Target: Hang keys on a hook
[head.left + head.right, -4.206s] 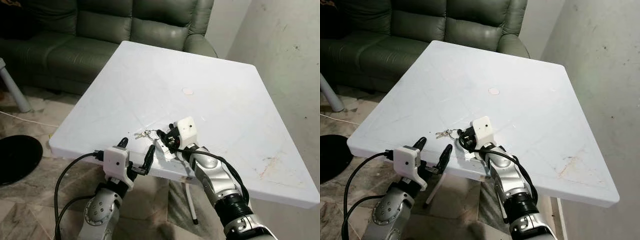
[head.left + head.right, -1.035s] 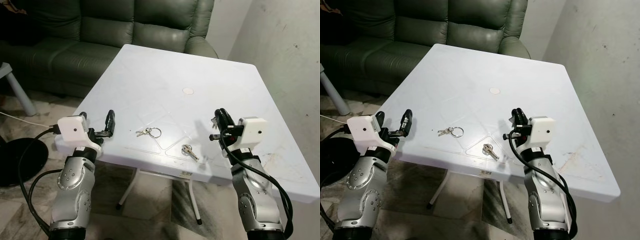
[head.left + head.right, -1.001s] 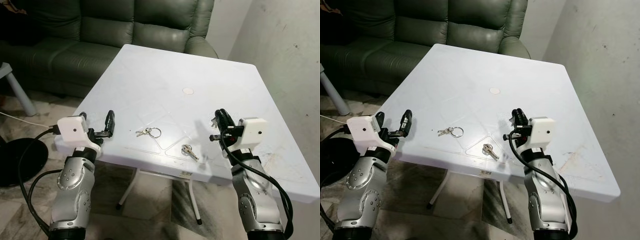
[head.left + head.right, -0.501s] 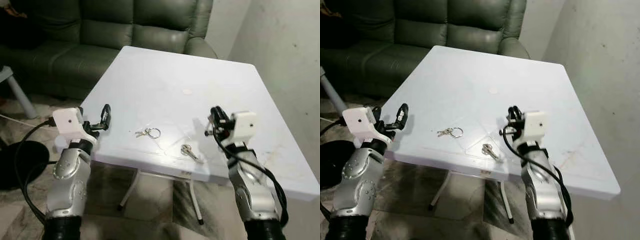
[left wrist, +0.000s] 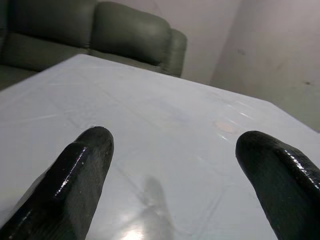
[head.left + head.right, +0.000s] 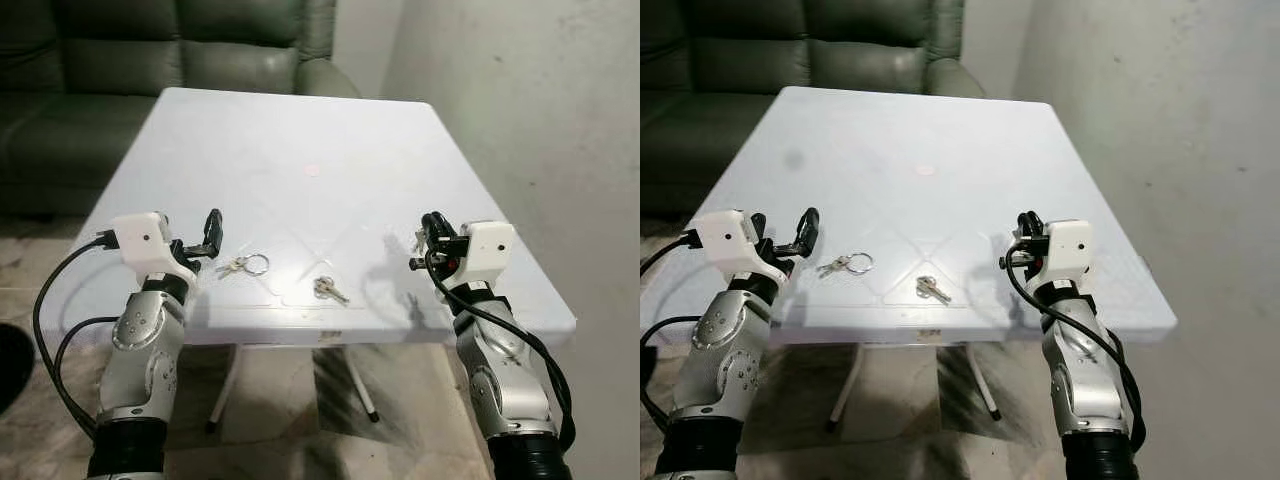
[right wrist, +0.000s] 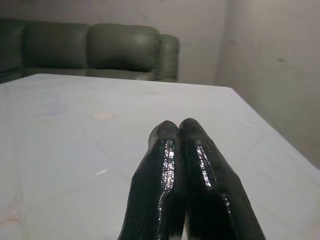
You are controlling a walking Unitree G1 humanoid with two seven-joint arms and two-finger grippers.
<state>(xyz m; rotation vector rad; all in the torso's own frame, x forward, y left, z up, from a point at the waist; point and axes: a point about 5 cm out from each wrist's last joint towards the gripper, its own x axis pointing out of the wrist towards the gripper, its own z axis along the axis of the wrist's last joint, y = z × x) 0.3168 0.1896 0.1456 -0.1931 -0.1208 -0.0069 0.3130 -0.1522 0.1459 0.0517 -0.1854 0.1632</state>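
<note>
A ring with keys (image 6: 243, 265) lies on the white table (image 6: 300, 130) near its front edge. A small bunch of keys lies a little to the right of it. My left gripper (image 5: 172, 145) is open and hovers just left of the ring, above the table's front left part. My right gripper (image 6: 430, 225) is held up over the front right part of the table, well right of the small bunch. Its fingers (image 7: 172, 150) are pressed shut together. A silver key is held between them.
A dark green sofa (image 6: 150, 50) stands behind the table. A bare grey wall (image 6: 520, 100) runs close along the table's right side. A small round pink mark (image 6: 312, 170) sits mid-table. Tiled floor (image 6: 280, 420) and table legs show below the front edge.
The camera has swung right, so the wall takes more of the picture and the sofa less. Both arms keep their raised poses. The ring and the small bunch of keys lie where they were.
</note>
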